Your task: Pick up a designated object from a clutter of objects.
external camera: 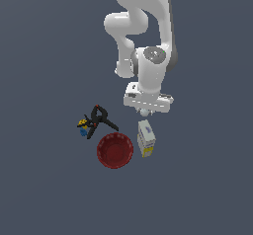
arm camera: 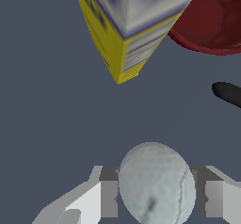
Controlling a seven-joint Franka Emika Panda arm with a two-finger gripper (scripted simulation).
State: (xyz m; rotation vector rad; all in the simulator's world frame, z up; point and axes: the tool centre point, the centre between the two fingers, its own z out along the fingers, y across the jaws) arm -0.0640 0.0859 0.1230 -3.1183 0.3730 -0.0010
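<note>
Exterior view: gripper point(external camera: 145, 111) low over white ball point(external camera: 144, 112), just above white and yellow box point(external camera: 146, 138); red bowl point(external camera: 114, 150) beside box, black clamp point(external camera: 100, 120) and blue-yellow item point(external camera: 82, 126) off to the exterior view's left.

Wrist view: white ball point(arm camera: 156, 184) seated between fingers point(arm camera: 101, 197), pads against both sides, jaws closed to ball width. Box point(arm camera: 127, 20), bowl point(arm camera: 214, 20) and clamp tip point(arm camera: 228, 92) beyond.

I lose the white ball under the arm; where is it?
The white ball sits between the end effector fingers, in the exterior view just above the white and yellow box.
</note>
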